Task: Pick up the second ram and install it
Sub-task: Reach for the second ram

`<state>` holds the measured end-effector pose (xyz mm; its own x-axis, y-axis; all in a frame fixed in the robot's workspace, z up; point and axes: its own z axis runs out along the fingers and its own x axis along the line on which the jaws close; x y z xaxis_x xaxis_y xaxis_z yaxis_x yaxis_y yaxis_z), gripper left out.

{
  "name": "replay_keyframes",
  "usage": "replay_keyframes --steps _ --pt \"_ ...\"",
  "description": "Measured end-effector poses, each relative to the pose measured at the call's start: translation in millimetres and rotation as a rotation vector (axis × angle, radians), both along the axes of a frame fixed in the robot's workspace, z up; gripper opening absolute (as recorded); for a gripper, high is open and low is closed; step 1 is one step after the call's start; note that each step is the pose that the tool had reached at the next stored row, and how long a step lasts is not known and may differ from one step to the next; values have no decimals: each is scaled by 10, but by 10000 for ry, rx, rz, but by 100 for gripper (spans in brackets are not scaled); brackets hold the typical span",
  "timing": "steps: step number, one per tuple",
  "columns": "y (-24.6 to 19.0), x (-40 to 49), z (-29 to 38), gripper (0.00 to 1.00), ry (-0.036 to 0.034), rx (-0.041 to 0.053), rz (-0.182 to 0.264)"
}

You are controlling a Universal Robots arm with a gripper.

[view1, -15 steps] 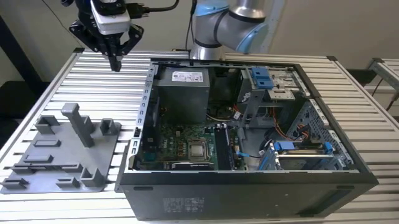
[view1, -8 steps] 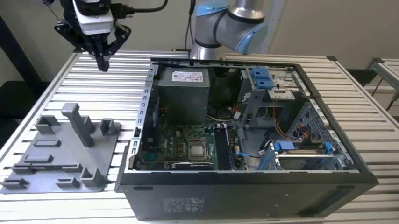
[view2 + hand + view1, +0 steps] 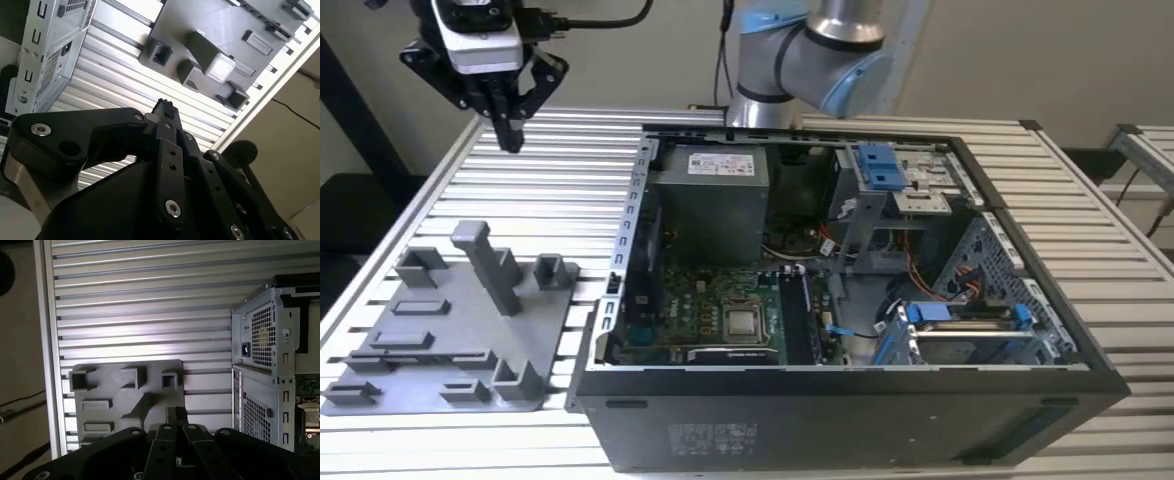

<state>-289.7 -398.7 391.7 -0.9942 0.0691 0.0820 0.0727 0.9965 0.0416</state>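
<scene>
My gripper (image 3: 510,140) hangs high over the slatted table at the exterior view's far left, fingers pointing down and shut with nothing between them. Its black fingertips (image 3: 164,106) (image 3: 176,414) are pressed together in both wrist views. The grey plastic fixture (image 3: 454,330) (image 3: 200,30) (image 3: 125,395) lies below and nearer the front, carrying upright posts and a thin dark stick lying across two holders. The second ram is in view, in the fixture's holders. Inside the open computer case (image 3: 854,420) the motherboard (image 3: 707,310) has long dark slots (image 3: 790,320) beside the processor; I cannot tell what sits in them.
The case stands right of the fixture, its perforated rear wall (image 3: 260,340) (image 3: 45,55) near the gripper. The arm's base (image 3: 801,60) rises behind the case. Blue drive brackets (image 3: 887,170) and cables fill the case's right side. The table edge (image 3: 47,365) runs alongside the fixture.
</scene>
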Motion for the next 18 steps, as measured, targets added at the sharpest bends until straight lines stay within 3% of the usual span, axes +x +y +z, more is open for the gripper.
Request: replay_keyframes --steps 8,17,18 --pt "0 -233 -3 11 201 0 5" --pt "0 -495 -8 11 206 -23 83" --pt "0 -511 -12 11 163 -48 87"
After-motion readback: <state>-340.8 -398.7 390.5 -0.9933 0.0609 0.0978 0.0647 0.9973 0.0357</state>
